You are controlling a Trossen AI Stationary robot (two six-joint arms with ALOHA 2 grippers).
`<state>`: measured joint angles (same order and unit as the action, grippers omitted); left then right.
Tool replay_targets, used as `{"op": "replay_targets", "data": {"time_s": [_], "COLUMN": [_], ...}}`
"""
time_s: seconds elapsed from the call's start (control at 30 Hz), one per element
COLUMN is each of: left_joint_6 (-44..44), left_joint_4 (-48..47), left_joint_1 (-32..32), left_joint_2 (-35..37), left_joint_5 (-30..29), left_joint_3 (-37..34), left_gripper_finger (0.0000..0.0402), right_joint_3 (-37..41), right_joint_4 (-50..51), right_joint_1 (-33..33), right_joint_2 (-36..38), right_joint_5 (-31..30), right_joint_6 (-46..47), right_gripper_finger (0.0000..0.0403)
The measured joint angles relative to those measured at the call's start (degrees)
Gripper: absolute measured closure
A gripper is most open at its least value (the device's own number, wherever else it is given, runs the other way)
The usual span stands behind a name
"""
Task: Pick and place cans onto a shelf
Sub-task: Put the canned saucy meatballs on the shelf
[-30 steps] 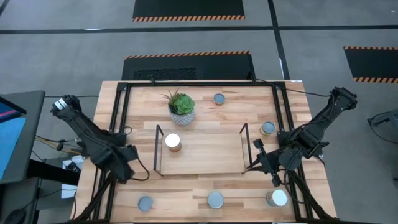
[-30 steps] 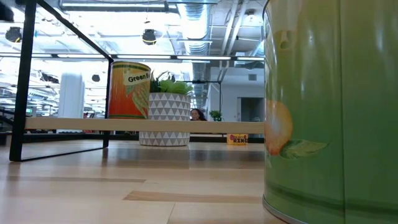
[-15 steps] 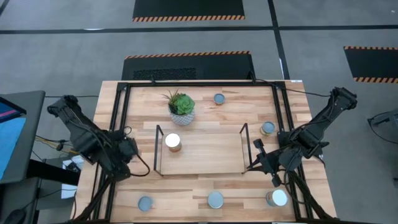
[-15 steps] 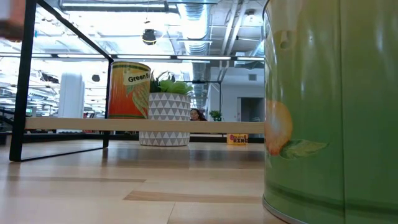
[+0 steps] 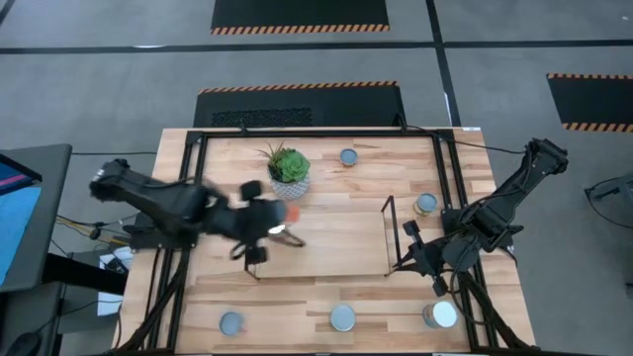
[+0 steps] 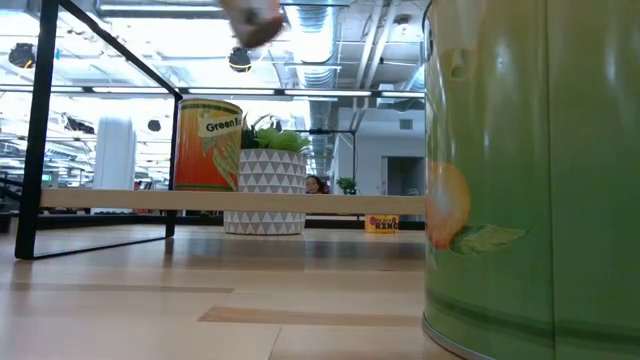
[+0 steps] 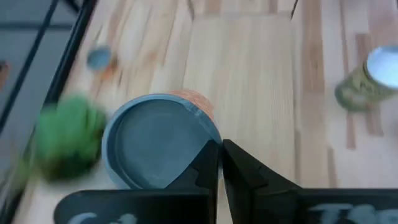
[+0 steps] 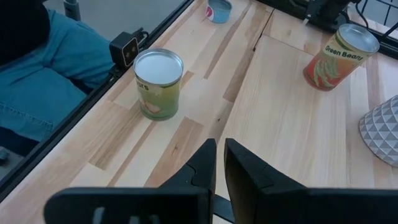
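High view is showing our left gripper [image 5: 259, 235] reaching over the left end of the shelf [image 5: 336, 242], just above the orange can [image 5: 281, 230] that is standing there. Its fingers [image 7: 208, 163] are closed on the rim of another can, so we are holding that one in the air; we judge that it is not yet placed and the arm is carrying it over the shelf. In the left wrist view the can is held by its rim between the fingertips.

Our right gripper [image 5: 420, 259] is waiting at the right end of the shelf, fingers narrow and empty.

Five other cans are sitting on the desk [image 5: 326, 297], all off the shelf: one near the far edge [image 5: 347, 156], one at the right side [image 5: 425, 204], and three along the near edge, namely a blue top [image 5: 230, 322], a second blue top [image 5: 342, 316] and a white top [image 5: 442, 314].

We are noticing the plant [image 5: 288, 170] just behind the orange can, close to the left arm. The black uprights [image 5: 389, 232] at the shelf ends are also narrowing the way in.
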<state>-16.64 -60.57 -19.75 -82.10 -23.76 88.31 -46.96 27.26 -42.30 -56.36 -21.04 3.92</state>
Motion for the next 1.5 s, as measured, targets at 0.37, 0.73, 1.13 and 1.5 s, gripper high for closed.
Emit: {"op": "replay_targets", "data": {"time_s": [0.37,0.73,1.13,1.5], "left_joint_6": [13.1,17.5,16.8,16.4], "left_joint_4": [2.3,-0.9,0.1,0.5], "left_joint_1": [15.0,16.3,16.4,15.5], "left_joint_2": [-19.9,-31.3,-34.8,-36.2], "left_joint_5": [15.4,19.6,19.0,19.1], "left_joint_3": [13.2,18.1,18.1,18.1], "left_gripper_finger": [0.0401,0.0401,0.0401,0.0401], "right_joint_3": [0.0,0.0,0.0,0.0], "right_joint_4": [2.9,3.7,3.9,5.0], "right_joint_1": [-2.1,-6.5,-6.8,-6.8], "right_joint_2": [0.0,0.0,0.0,0.0], "right_joint_5": [0.3,0.1,0.0,0.1], "right_joint_6": [2.5,6.7,6.8,6.8], "right_gripper_finger": [0.0347,0.0347,0.0347,0.0347]}}
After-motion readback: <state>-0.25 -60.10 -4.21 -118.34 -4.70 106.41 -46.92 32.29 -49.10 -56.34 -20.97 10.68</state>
